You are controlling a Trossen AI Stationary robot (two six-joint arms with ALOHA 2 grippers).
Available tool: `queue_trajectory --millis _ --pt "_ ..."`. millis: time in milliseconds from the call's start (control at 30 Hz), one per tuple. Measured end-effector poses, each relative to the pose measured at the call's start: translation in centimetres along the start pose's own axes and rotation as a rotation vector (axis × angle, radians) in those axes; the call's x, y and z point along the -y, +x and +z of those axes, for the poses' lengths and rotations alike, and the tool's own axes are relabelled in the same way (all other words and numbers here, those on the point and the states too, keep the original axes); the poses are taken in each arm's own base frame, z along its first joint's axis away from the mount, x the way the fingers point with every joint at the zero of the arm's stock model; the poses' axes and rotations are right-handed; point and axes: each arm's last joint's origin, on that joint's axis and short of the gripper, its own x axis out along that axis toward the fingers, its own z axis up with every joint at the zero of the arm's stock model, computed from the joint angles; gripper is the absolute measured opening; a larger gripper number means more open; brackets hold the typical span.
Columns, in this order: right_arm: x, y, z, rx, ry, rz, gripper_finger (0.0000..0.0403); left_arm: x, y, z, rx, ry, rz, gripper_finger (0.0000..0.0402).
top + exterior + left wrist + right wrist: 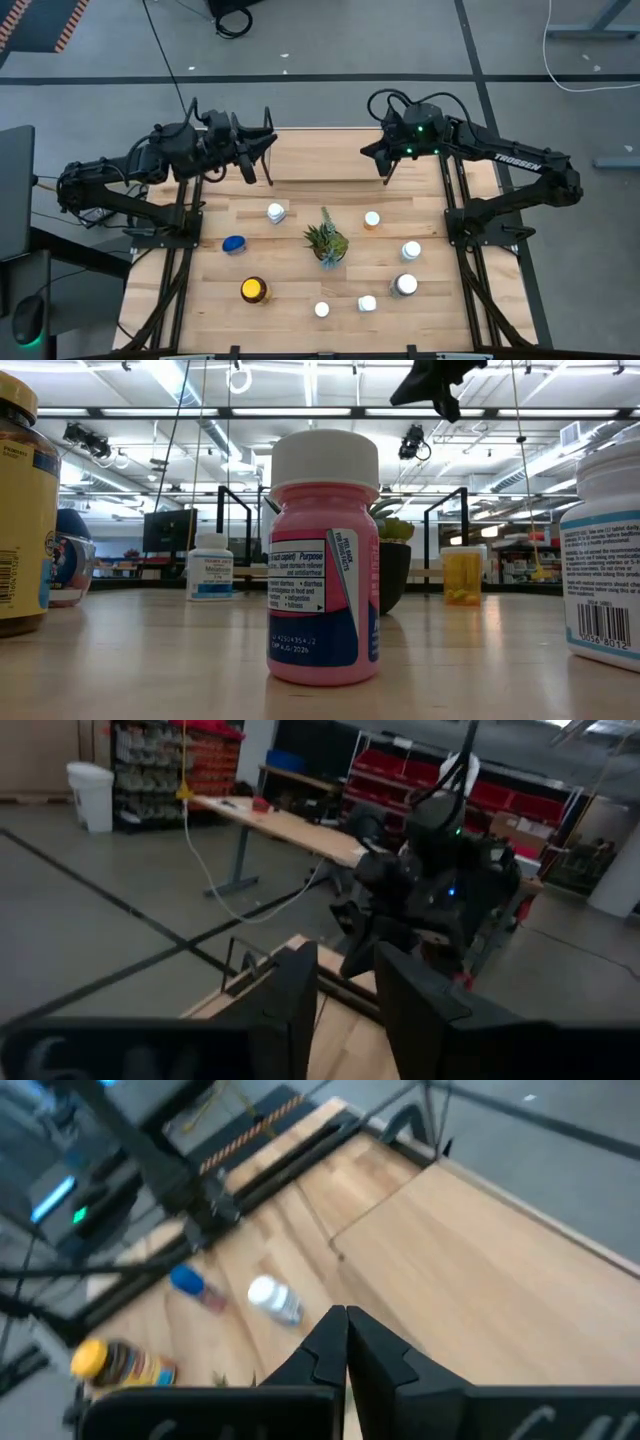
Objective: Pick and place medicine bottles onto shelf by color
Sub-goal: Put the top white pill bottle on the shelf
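The light-wood shelf (325, 155) lies across the table's far part, and no bottle shows on it. My left gripper (262, 158) hangs open over its left end. My right gripper (388, 168) hangs shut and empty over its right end; its fingertips meet in the right wrist view (346, 1330). The bottles stand upright on the tabletop nearer the front: a white-capped one (276, 212), an orange one (372, 220), a blue one (234, 245), a yellow-lidded dark one (254, 290), and several white-capped ones (404, 285). One of these is pink-bodied (323, 560).
A small spiky green plant (326, 242) in a dark pot stands mid-table among the bottles. Black frame rails (175, 260) run along the table's left and right sides. The other arm (430, 870) shows in the left wrist view across the shelf.
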Motion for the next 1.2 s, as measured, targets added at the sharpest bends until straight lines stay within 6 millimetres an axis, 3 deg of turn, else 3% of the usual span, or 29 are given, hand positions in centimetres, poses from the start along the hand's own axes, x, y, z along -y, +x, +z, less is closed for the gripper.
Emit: queue_trajectory --millis 333,567,833,1200 --pt "0.6 -0.2 -1.5 -0.164 0.04 -0.053 0.0132 -0.2 1.1 -2.9 -0.251 -0.013 0.021 0.0222" --pt "0.8 -0.2 -1.9 -0.199 0.113 -0.088 0.0191 0.1 2.8 -5.6 -0.444 0.058 -0.004 0.0246" --pt "0.9 -0.4 -2.5 -0.263 0.196 -0.104 0.02 0.5 5.3 -8.6 -0.588 0.251 -0.025 0.0232" --pt "0.4 -0.8 -4.3 -0.421 0.272 -0.148 0.02 0.6 8.5 -12.3 -0.714 0.253 0.035 0.0231"
